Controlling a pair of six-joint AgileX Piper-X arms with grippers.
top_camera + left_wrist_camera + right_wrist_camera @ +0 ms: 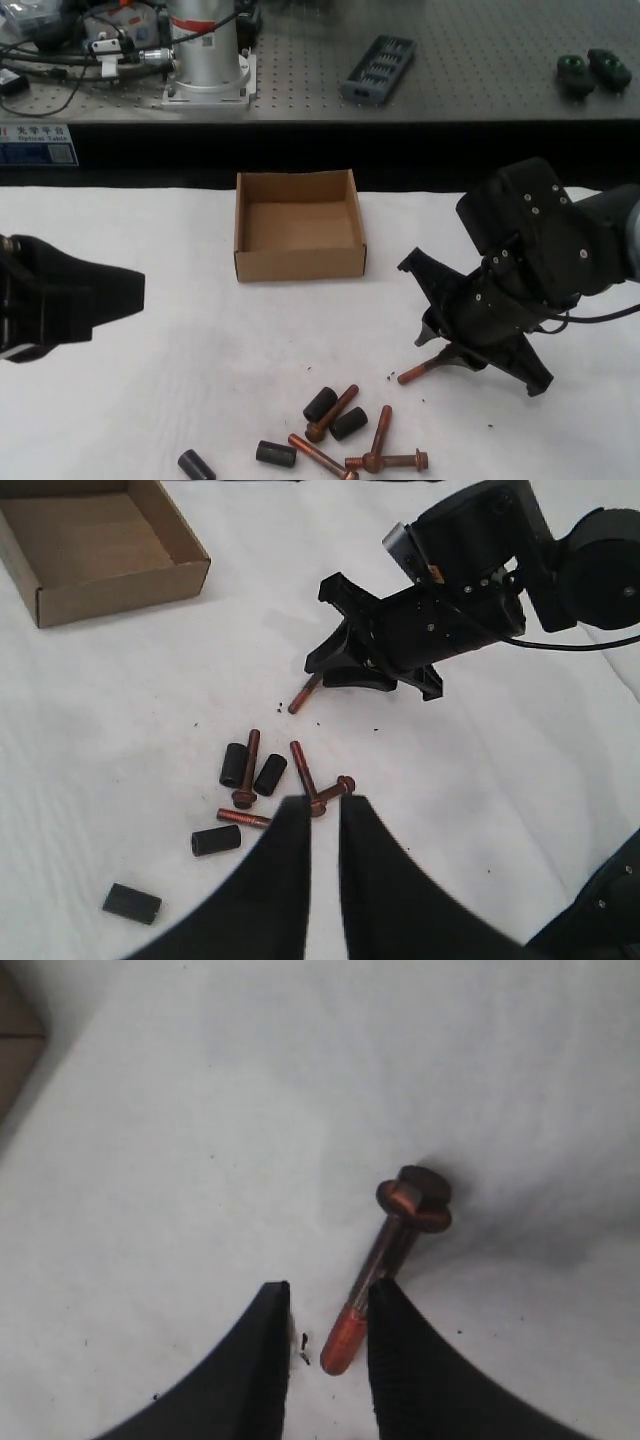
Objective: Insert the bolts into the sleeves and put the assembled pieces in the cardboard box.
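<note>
On your left, the left gripper (325, 802) hangs over the white cloth (150, 400). Its fingers are pressed almost together, with only a thin slit between them, and they hold nothing. Beyond it, on the front edge of the far bench, you have a blue-and-white label (38, 143) carrying print. A silver cylinder (207, 50) on that bench wears a small printed sticker as well.

Toward the middle of the cloth sits the cardboard box (300, 225), its top open. Nearer to you than the box lies the loose pile of four black sleeves (320, 404) and four copper-coloured bolts (380, 430). They lie jumbled, with two bolts crossing, and one bolt rests right against a sleeve.

Just right of the pile, a fifth bolt (390, 1260) lies flat on the cloth under the right gripper (330, 1285). Its threaded end sits in the gap between the fingers, close against one of them, and its flanged head points away from the claw. The fingers stand spread a little wider than the shank and are not pinching it. You cannot tell whether the near finger touches it.

Farther right, on the far bench, are a grey case (378, 67) and two dark pieces (595, 72) with green centres.
</note>
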